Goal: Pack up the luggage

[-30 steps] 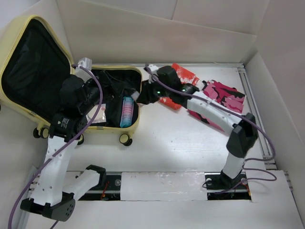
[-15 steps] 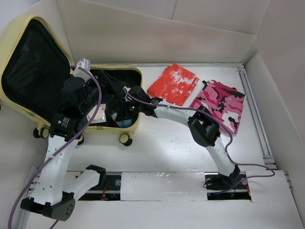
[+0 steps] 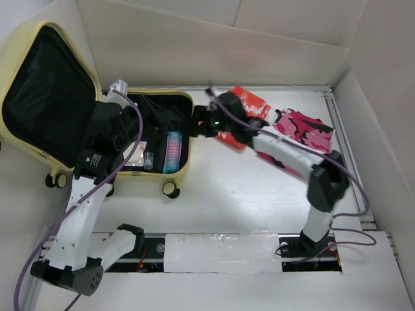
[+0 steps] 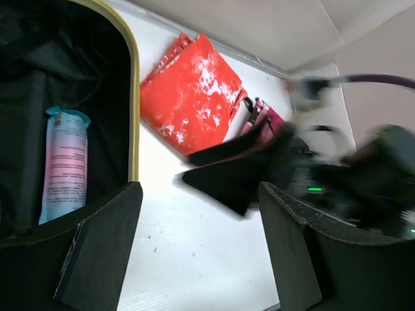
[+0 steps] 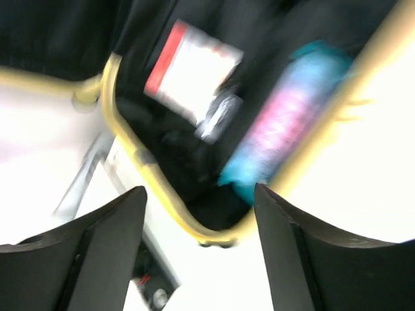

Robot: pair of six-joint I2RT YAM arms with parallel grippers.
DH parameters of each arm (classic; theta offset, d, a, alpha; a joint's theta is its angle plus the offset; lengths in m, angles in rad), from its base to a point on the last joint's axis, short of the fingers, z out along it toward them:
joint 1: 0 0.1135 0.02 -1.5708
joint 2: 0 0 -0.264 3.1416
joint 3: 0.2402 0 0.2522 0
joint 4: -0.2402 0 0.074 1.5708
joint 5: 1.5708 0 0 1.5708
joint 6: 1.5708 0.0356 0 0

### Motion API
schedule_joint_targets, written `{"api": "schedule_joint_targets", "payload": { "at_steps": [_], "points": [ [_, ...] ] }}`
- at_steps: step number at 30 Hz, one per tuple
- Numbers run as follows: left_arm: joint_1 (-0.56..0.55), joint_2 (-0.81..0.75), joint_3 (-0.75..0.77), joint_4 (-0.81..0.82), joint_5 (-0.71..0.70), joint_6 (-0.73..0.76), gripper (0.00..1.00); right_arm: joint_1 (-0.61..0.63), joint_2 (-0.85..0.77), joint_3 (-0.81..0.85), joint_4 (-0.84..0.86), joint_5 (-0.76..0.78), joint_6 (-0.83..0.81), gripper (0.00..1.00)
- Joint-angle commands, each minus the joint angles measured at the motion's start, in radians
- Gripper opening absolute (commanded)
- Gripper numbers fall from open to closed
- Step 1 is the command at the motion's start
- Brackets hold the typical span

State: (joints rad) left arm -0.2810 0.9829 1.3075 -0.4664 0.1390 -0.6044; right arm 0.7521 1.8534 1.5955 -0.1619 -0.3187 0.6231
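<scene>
The pale yellow luggage (image 3: 183, 170) lies open at the left, its black-lined lid (image 3: 45, 91) propped up. Inside lie a pink-and-blue bottle (image 3: 172, 150) and a white packet with a red edge (image 3: 135, 156). The bottle also shows in the left wrist view (image 4: 63, 166) and, blurred, in the right wrist view (image 5: 285, 123). My left gripper (image 3: 126, 133) hovers over the luggage, open and empty (image 4: 198, 194). My right gripper (image 3: 196, 126) is at the luggage's right rim, open and empty (image 5: 200, 194).
A red packet (image 3: 245, 102) and a pink camouflage packet (image 3: 305, 129) lie on the table right of the luggage, partly covered by my right arm. White walls close in the table at the back and the right.
My right gripper reached into the luggage half a second ago and has pulled back to its right rim. My left gripper has shifted slightly lower over the luggage.
</scene>
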Motion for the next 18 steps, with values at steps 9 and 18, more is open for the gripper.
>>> {"api": "schedule_joint_targets", "payload": {
  "at_steps": [9, 18],
  "points": [
    [-0.383, 0.399, 0.158, 0.146, -0.249, -0.086, 0.79, -0.336, -0.725, -0.497, -0.284, 0.274, -0.178, 0.71],
    [-0.448, 0.693, 0.068, 0.308, -0.378, -0.402, 0.81, -0.442, -0.959, -0.601, -0.422, 0.244, -0.187, 0.72]
  ]
}}
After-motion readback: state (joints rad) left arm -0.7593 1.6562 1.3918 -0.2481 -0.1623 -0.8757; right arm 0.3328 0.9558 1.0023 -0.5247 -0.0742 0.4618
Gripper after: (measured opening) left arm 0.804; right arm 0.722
